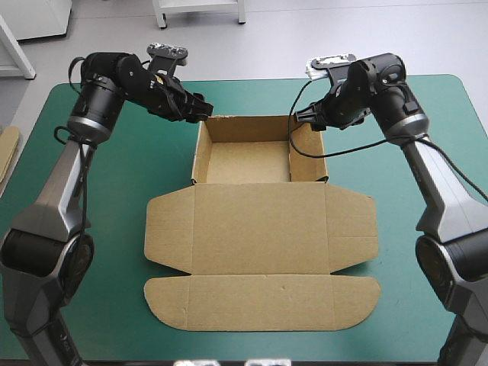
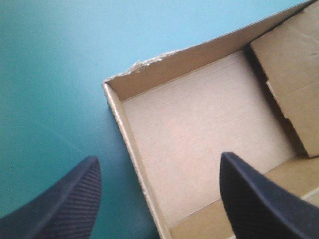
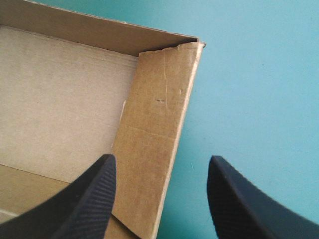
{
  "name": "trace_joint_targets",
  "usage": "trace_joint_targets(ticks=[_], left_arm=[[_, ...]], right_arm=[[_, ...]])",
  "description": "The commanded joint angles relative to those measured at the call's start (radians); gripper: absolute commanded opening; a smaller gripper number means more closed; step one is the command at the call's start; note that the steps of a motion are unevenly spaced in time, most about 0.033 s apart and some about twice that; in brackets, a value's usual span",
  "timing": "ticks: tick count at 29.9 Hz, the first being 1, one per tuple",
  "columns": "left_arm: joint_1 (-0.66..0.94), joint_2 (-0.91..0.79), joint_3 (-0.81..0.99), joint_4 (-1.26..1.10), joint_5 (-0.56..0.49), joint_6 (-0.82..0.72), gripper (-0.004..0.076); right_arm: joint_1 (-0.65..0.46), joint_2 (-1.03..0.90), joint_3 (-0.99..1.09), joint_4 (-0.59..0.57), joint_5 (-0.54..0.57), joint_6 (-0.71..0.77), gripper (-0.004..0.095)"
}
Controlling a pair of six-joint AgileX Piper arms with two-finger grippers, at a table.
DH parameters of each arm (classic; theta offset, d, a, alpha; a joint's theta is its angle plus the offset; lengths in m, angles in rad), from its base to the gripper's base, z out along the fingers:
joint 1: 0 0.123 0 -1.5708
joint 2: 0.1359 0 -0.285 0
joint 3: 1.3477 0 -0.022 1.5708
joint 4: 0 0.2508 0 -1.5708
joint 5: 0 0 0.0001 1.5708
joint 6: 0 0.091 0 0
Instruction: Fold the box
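Hovering at the box's far corners, both arms, nothing gripped. Left to right in the high view: spare board at the desk's left edge, left hand upper left of centre, box centre, right hand upper right of centre.

Box is an open tray at upper centre, walls up. The lid lies flat on the desk, running to lower centre, rounded flap last. The whole sheet's long axis runs far to near; the tray itself is wider left to right.

Key relation: each hand sits at its own side wall, a mirrored pair, so neither arm is nearer.

Left wrist view: left hand spread open, fingers straddling the left wall, one over teal-green cover, one over tray floor. Contact with the wall cannot be told. Right wrist view: right hand also spread open, straddling the right wall near the far corner.

Judgement: next move is likely a pinch or press to seat the side walls.

Only the high view shows the flat lid and flaps. Only the wrist views show each wall lying between the fingers, plus ragged board at each far corner. Right wall's inner panel seems to lean inward.
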Motion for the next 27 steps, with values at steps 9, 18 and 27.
trace_joint_targets(ticks=[9, 18, 27], left_arm=[[-0.001, -0.305, 0.369, -0.135, -0.164, 0.122, 0.0491], [-0.001, -0.69, 0.929, -0.13, -0.524, 0.135, 0.0491], [-0.001, -1.013, 1.252, -0.108, -0.664, 0.131, 0.0491]], right_arm=[[-0.003, -0.193, 0.147, 0.017, -0.062, -0.033, 0.0515], [-0.003, -0.272, 0.324, 0.027, -0.224, -0.029, 0.0513], [-0.003, -0.27, 0.418, 0.112, -0.303, -0.054, 0.0513]])
